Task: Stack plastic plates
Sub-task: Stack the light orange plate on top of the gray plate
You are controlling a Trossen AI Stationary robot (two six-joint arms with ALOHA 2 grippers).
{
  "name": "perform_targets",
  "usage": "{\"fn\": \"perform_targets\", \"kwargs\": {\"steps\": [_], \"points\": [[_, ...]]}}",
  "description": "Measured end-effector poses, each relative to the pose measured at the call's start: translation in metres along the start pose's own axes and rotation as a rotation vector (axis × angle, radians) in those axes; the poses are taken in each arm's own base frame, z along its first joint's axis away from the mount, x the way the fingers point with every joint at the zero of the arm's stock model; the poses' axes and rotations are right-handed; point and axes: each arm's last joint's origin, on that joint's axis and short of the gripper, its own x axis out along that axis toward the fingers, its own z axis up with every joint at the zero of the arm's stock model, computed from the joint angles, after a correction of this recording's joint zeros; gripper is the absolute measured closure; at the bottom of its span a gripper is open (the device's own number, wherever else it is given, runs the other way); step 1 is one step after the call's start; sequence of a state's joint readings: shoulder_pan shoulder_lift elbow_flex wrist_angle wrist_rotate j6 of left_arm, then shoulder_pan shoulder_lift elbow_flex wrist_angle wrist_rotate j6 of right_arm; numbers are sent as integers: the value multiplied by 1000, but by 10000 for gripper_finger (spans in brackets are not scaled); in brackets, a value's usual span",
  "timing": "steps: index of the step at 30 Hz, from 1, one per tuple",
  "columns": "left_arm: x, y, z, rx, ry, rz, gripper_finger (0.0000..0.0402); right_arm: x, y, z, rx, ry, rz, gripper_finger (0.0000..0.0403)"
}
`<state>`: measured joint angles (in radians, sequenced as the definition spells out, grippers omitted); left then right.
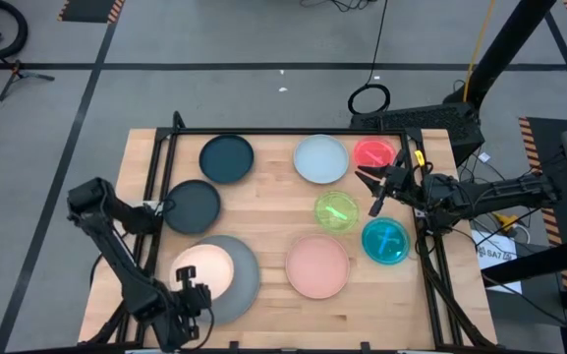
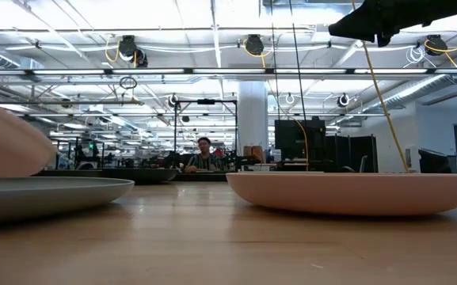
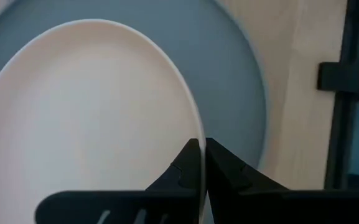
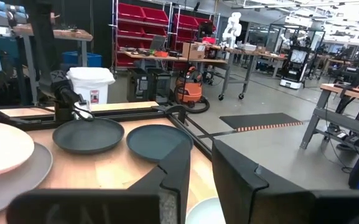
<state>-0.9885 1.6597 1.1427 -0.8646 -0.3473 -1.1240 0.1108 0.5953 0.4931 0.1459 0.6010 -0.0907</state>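
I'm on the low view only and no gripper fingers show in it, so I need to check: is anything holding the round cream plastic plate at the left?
Observer: Yes. The left gripper is shut on the rim of the cream plate, over the large grey round plastic plate.
Operator: And the right gripper?
Observer: The right gripper is open, above the table between the small translucent red plate and the green plate.
Operator: Is anything on the salmon pink plate in front of me?
Observer: No, the salmon pink plate lies bare.

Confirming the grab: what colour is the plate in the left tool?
Cream plate, pinched at its rim by the left tool; clearest in the left wrist view.
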Motion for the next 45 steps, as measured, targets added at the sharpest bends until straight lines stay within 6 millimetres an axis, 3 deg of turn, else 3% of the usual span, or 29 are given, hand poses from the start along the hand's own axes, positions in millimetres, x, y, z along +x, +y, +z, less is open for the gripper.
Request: {"fn": "perform_targets", "kwargs": {"steps": [7, 18, 27, 35, 45], "points": [[24, -5, -2, 38, 29, 71, 362, 0, 0, 0, 0, 0, 0, 342], [28, 0, 7, 42, 23, 89, 350, 0, 0, 0, 1, 0, 0, 342], [36, 17, 28, 141, 21, 159, 349, 0, 0, 0, 79, 2, 1, 342], [60, 40, 18, 157, 9, 250, 349, 0, 0, 0, 69, 2, 1, 342], [76, 41, 32, 138, -100, 155, 348, 0, 0, 0, 51, 2, 1, 342]]}}
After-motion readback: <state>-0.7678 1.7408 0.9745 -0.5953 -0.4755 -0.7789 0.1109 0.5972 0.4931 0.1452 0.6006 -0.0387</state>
